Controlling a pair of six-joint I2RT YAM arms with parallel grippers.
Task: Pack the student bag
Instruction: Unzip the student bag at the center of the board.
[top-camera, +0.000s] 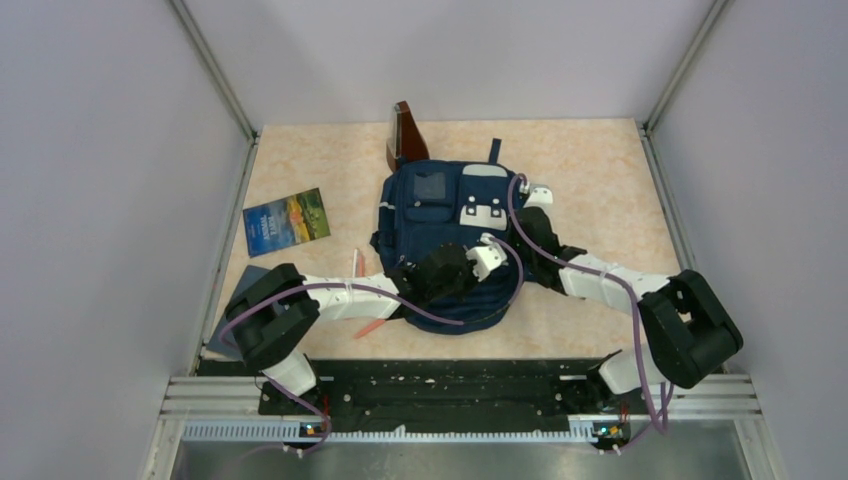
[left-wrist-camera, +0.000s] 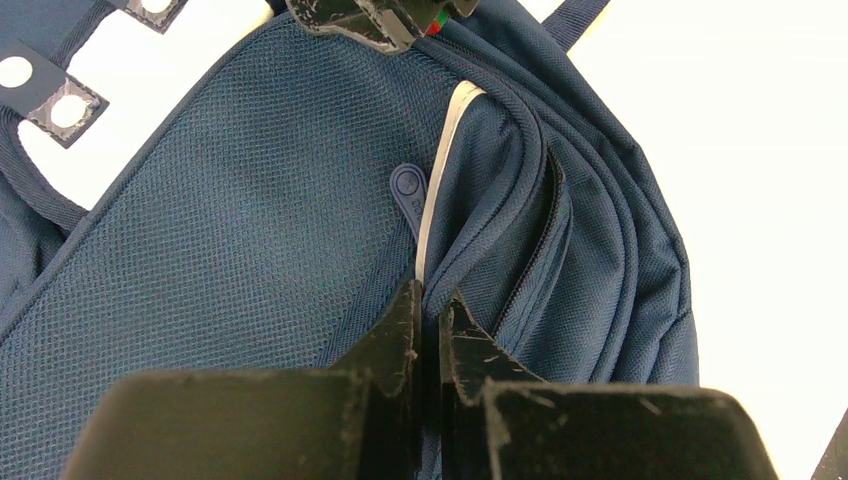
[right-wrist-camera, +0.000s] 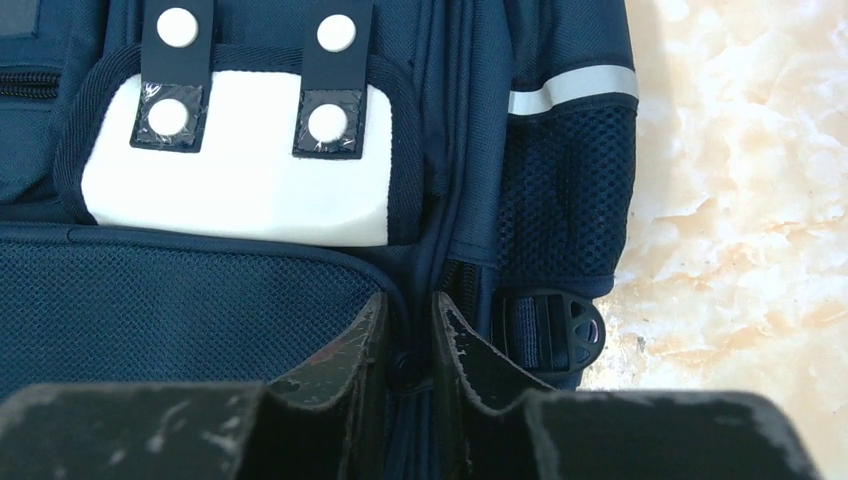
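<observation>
Mid-table, on the near part of the student bag, the left gripper is clamped shut on its navy fabric edge. Right gripper: jaws narrowly apart astride a zip; grip undeterminable. Marbled table; grey walls left, right, far.

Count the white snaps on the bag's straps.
4, right wrist view: left strap's top snap, bottom snap; right strap's top snap, bottom snap. Others may be hidden.
</observation>
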